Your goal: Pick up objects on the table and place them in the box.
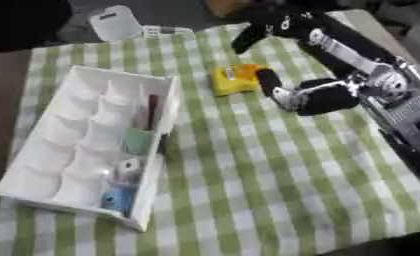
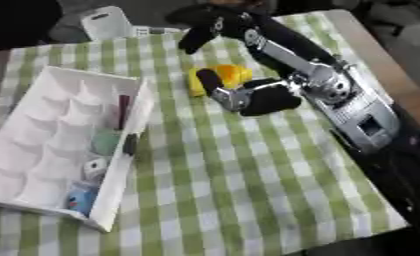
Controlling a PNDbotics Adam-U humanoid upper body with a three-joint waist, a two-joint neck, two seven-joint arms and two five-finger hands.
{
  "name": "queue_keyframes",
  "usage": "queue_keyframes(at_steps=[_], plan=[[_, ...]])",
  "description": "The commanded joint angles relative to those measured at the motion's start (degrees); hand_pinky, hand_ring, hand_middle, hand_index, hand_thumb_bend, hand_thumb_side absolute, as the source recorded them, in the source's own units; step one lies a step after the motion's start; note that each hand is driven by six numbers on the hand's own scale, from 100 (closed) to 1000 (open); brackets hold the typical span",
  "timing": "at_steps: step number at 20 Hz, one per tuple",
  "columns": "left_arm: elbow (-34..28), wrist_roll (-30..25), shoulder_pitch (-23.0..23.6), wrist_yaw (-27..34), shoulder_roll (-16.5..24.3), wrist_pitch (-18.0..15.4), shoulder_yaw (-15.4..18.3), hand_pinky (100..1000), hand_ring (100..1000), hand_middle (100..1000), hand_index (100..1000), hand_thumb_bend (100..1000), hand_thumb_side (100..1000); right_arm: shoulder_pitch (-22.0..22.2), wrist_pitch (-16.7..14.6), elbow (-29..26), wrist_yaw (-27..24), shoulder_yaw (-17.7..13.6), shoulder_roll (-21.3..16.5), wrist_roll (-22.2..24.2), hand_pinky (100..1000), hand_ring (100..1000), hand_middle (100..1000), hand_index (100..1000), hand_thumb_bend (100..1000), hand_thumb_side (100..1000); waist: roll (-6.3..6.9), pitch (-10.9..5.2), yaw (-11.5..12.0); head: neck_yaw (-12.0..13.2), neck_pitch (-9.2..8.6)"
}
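Robot's right hand (image 1: 314, 97) reaches the yellow object (image 1: 234, 79) near the table's (image 1: 275, 190) far edge, fingers seemingly spread beside it; grasping comes next, then carrying to the white box (image 1: 52, 150).

Both head-mounted eyes look steeply down, close over the checked table (image 1: 275, 190), sharing the white box (image 1: 47, 180).

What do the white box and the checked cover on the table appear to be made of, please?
The white box looks like thin moulded plastic or foam, matte, with rounded compartments pressed into it; the pictures leave open which. The checked cover looks like woven cloth, matte green and white, lying flat over the table.
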Motion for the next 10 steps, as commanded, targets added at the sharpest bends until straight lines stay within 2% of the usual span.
queue_keyframes(at_steps=[1,10], plan=[[-0.6,0.6,-0.21,-0.34,0.9,-0.02,0.56,733,714,916,771,179,881,-0.04,-0.07,-1.3,0.31,-1.09,-1.28,0.53,749,788,926,1000,100,100,0.73,-1.81,-0.17,-0.14,-0.65],[-0.58,0.75,-0.01,-0.25,0.84,0.08,0.43,732,708,910,767,176,885,0.44,0.43,-1.3,0.76,-1.2,-0.79,1.34,753,788,925,1000,100,104,1.06,-1.9,-0.57,-0.2,-0.6]])
